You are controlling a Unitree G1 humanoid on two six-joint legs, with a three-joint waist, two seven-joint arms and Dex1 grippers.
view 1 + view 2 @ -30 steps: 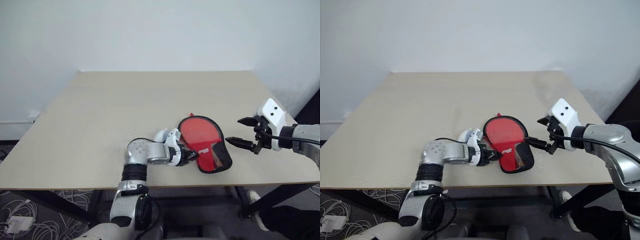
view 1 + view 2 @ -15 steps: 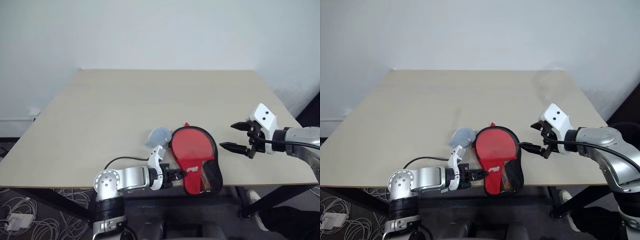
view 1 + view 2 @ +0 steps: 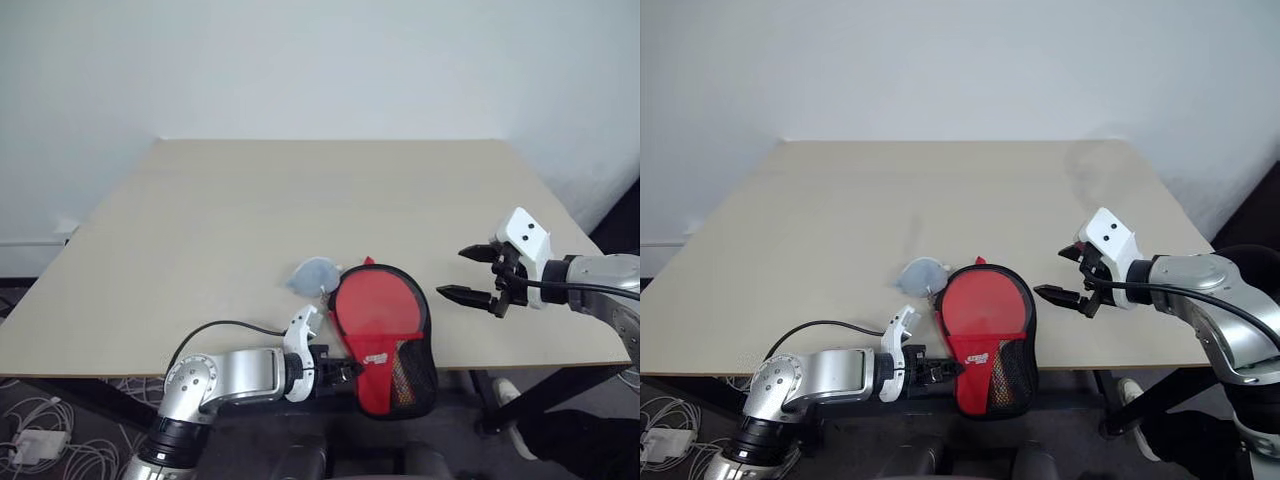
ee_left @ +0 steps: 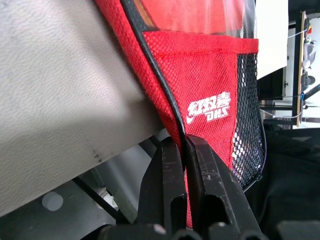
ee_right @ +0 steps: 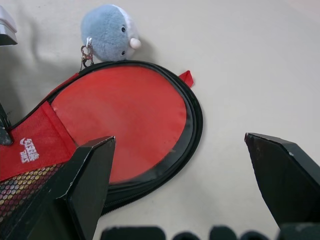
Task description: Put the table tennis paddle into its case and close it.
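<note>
The red case (image 3: 378,320) lies at the table's front edge, round end on the table. Its narrow end, with the white logo and mesh panel (image 4: 247,110), hangs over the edge. My left gripper (image 3: 345,372) is shut on the black edging (image 4: 167,110) of that narrow end, just below table level. My right gripper (image 3: 452,272) hovers open to the right of the case, apart from it, with nothing between its fingers. From the right wrist, the case's round red face (image 5: 125,115) shows between the two fingers. The table tennis paddle is hidden.
A small grey-blue fuzzy ball (image 3: 313,273) rests on the table (image 3: 250,200), hooked by a metal ring (image 5: 86,51) to the case's far rim. Cables lie on the floor (image 3: 40,440) at the left. A white wall stands behind the table.
My left gripper has drawn back and to the left, dragging the case's narrow end over the front edge and turning it. The fuzzy ball has come into sight. The right gripper has barely moved.
</note>
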